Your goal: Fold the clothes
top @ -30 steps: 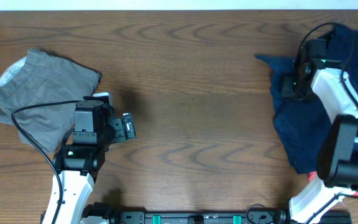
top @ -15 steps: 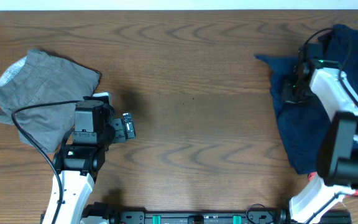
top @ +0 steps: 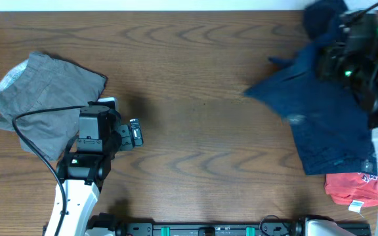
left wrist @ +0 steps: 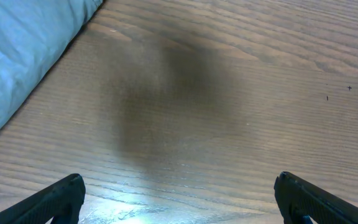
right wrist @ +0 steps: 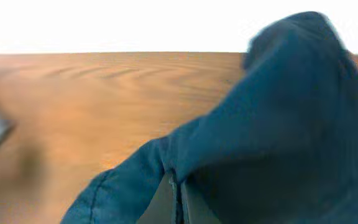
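A dark navy garment (top: 320,118) lies spread at the right of the table, its top edge lifted toward the far right corner. My right gripper (top: 333,56) is shut on that navy cloth; in the right wrist view the navy garment (right wrist: 278,118) drapes over the closed fingers (right wrist: 179,202). A grey garment (top: 41,105) lies crumpled at the left; its edge shows in the left wrist view (left wrist: 17,56). My left gripper (top: 133,133) hangs open and empty just right of the grey garment, its fingertips (left wrist: 179,199) wide apart over bare wood. A red garment (top: 350,189) lies at the front right.
More navy cloth (top: 323,18) is bunched at the far right edge near the right arm. A black cable (top: 38,141) loops over the grey garment by the left arm. The wooden table (top: 202,118) spans the view.
My right gripper has lifted and pulled the navy garment up toward the far right corner; the cloth has spread leftward. The red garment is still partly covered. The left arm has not moved.
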Action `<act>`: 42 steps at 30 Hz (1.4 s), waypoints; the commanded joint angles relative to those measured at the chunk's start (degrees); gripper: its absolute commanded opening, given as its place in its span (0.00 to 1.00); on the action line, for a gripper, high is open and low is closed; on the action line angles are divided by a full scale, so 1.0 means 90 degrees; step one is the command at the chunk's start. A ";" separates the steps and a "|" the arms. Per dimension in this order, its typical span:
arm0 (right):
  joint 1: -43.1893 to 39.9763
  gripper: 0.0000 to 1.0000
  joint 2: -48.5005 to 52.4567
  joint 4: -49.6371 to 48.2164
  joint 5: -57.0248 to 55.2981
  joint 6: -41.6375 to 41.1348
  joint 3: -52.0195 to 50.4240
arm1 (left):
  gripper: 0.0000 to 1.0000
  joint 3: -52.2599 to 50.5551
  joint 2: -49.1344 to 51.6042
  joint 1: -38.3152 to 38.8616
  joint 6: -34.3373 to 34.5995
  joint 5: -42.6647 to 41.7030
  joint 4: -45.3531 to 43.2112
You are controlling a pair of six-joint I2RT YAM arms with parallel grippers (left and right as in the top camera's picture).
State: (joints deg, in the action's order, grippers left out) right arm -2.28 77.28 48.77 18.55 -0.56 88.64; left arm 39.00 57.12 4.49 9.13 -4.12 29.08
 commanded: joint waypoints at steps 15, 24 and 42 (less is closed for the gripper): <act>0.2089 0.48 0.1651 0.0221 0.0129 0.0170 -0.0034 | 0.98 0.0138 0.0000 -0.0039 -0.0032 0.0000 0.0000; 0.1049 0.57 0.1605 0.0976 -0.1605 -0.0794 -0.0034 | 0.98 0.0134 0.0226 0.0022 0.0391 -0.2217 -0.0636; -0.0160 0.99 0.1605 0.1996 -0.1605 -0.0789 -0.0034 | 0.98 0.0131 0.3519 0.2118 0.3291 -0.2596 -0.2385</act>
State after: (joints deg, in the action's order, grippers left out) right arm -3.29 92.84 66.30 4.27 -7.20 88.29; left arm 39.16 85.67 21.10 33.30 -26.02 10.15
